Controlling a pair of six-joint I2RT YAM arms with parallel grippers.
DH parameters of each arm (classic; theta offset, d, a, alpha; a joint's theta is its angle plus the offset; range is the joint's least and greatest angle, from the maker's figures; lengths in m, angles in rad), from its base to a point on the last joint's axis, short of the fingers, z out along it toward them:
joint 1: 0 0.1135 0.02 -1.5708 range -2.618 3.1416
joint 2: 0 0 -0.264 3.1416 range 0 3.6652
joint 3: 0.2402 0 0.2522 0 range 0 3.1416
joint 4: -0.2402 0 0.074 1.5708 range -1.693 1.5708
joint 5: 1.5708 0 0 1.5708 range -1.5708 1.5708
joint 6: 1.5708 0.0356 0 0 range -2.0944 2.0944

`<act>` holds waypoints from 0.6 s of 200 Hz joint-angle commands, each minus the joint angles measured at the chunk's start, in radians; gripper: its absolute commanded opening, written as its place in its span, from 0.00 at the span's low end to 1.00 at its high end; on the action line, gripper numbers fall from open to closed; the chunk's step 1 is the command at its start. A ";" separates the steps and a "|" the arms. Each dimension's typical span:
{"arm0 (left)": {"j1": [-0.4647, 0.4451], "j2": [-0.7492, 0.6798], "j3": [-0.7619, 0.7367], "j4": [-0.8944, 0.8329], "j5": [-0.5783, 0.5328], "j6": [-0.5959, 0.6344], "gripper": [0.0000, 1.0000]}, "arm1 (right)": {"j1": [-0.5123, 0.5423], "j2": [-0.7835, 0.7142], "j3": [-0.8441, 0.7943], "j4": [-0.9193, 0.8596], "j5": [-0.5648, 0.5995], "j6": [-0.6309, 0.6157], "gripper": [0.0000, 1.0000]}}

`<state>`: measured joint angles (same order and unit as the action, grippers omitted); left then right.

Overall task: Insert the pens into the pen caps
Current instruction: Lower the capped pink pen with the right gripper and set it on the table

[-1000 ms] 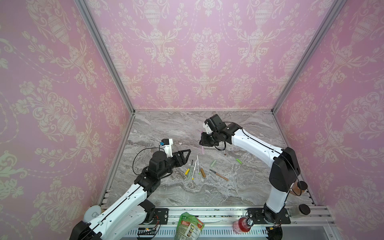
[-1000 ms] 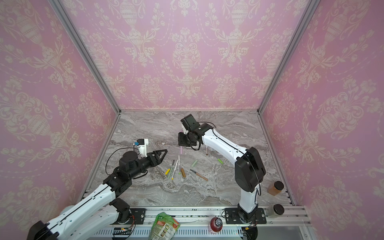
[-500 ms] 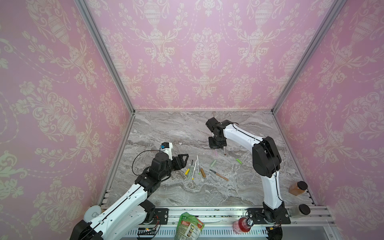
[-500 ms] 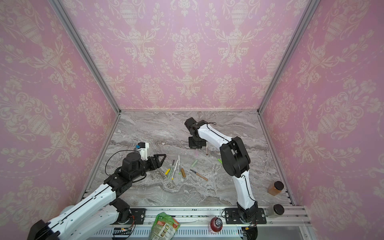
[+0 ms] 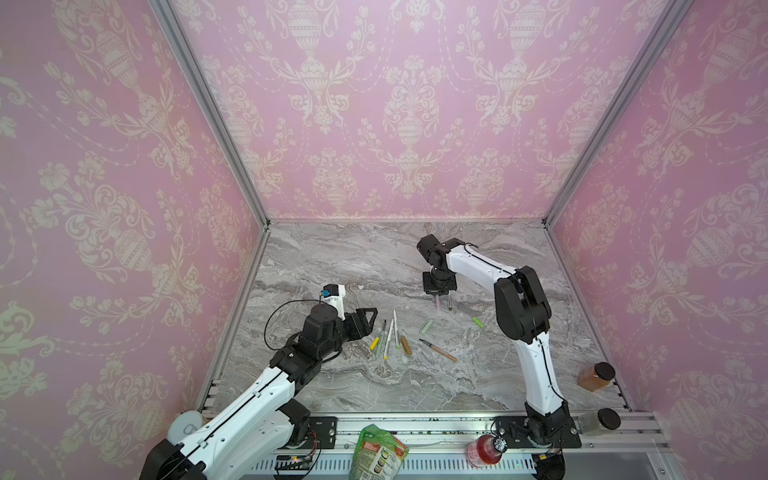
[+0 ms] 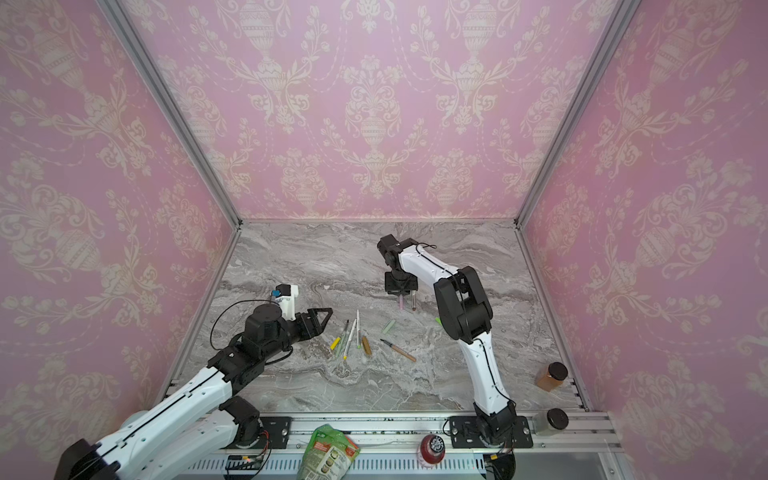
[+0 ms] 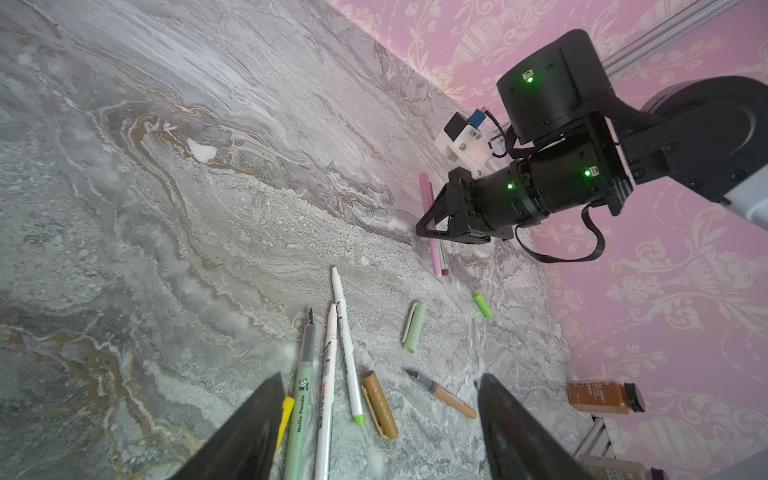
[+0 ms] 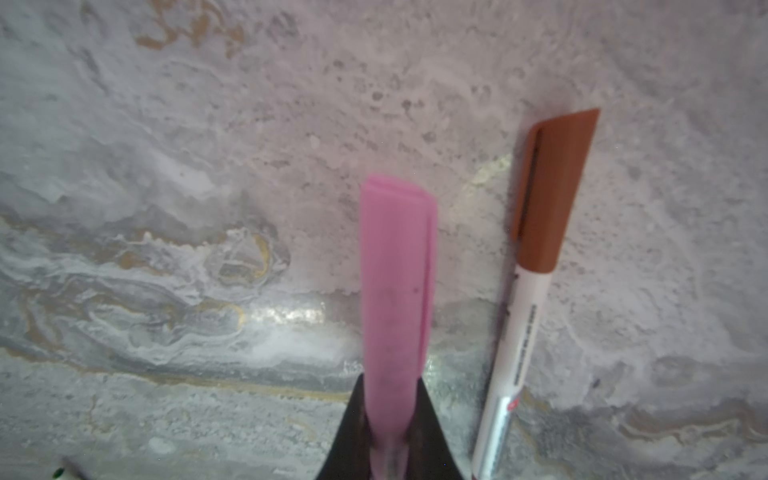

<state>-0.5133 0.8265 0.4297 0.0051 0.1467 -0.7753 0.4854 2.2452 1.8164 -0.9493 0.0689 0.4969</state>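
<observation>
My right gripper [image 5: 438, 292] [image 8: 390, 399] is shut on a pink pen [image 8: 395, 291] [image 5: 438, 302] that wears its pink cap, low over the marble. Beside it lies a white pen with a brown cap [image 8: 540, 232] [image 6: 414, 303]. My left gripper [image 5: 370, 318] [image 7: 380, 378] is open with nothing in it, just left of the loose pile. In the pile are a pale green pen [image 7: 303, 386], two white pens [image 7: 328, 374], a yellow cap [image 7: 284, 415], a tan cap [image 7: 380, 405] and a tan pen [image 7: 444, 395]. A pale green cap [image 7: 413, 326] and a lime cap [image 7: 483, 305] lie apart, further right.
An amber jar [image 5: 596, 376] stands at the table's front right corner. A black-lidded jar [image 5: 602, 419], a red bottle [image 5: 484, 451] and a green pouch [image 5: 376, 453] sit on the front rail. Pink patterned walls close in three sides.
My right gripper has swung right and come down with the pink pen, ending beside the brown-capped pen. My left gripper has dipped slightly toward the pile and stays open.
</observation>
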 commanded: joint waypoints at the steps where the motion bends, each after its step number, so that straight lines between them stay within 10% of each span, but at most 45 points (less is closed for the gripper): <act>1: 0.006 0.000 0.021 -0.019 -0.010 0.025 0.76 | -0.006 0.022 0.025 -0.006 0.019 -0.006 0.13; 120: 0.006 0.022 0.030 -0.002 0.005 0.026 0.78 | -0.016 -0.004 0.033 0.011 0.015 -0.005 0.27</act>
<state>-0.5133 0.8463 0.4297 0.0055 0.1471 -0.7753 0.4770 2.2585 1.8179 -0.9375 0.0788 0.4969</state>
